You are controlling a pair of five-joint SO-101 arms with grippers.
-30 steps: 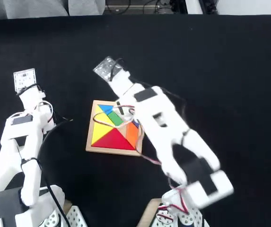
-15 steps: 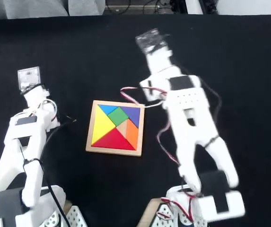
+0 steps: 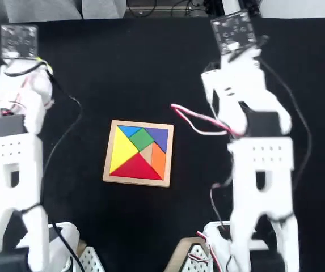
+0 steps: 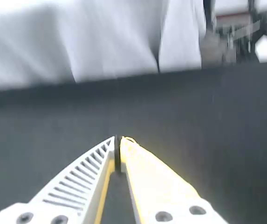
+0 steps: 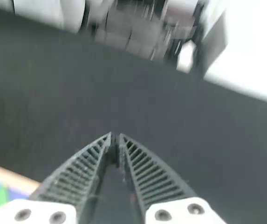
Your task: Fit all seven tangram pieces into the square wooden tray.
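Note:
The square wooden tray (image 3: 109, 174) lies flat at the table's middle. Coloured tangram pieces cover its inside: a yellow triangle (image 3: 122, 152), a red triangle (image 3: 135, 168), a blue triangle (image 3: 129, 131), a green square (image 3: 142, 139), a purple piece (image 3: 159, 136), an orange piece (image 3: 160, 160) and a tan triangle (image 3: 147, 153). The left arm (image 3: 12, 136) stands upright, well left of the tray. To the tray's right, the right arm (image 3: 258, 153) is raised too. My left gripper (image 4: 119, 141) is shut on nothing above bare black cloth. My right gripper (image 5: 115, 137) is also shut and holds nothing; a tray corner (image 5: 3, 179) shows beside it.
Black cloth (image 3: 94, 68) covers the whole table. White drapery (image 4: 100, 42) and dark equipment (image 5: 142, 28) stand beyond the far edge. A red and white cable (image 3: 199, 118) hangs from the right arm, just right of the tray.
The right arm has swung off the tray, up and to the right. The left arm has lifted and straightened. The tray's pieces now show unobstructed.

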